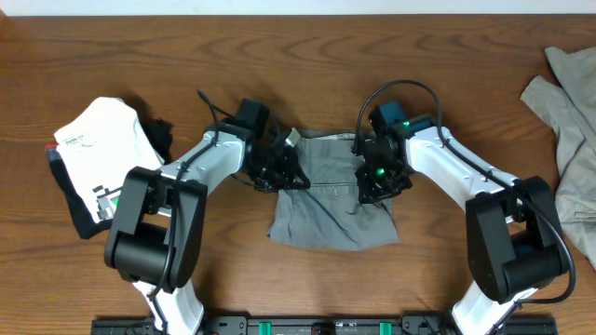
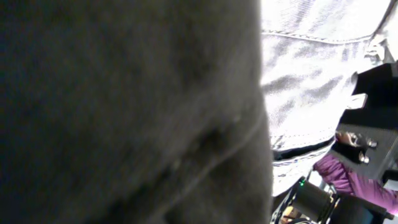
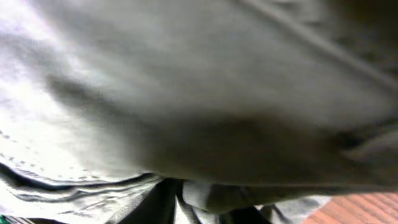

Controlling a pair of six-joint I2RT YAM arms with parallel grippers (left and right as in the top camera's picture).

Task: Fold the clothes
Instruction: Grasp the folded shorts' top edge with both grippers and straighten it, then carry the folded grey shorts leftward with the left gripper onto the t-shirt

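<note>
The left end effector (image 1: 282, 173) was pinched shut on the shorts (image 1: 328, 212). The right end effector (image 1: 379, 186) was partly open; they smothered both wrist cams.

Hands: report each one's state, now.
Left hand: closed, seemingly pinching the shorts at their edge.
Right hand: down on the shorts; partly open.
</note>
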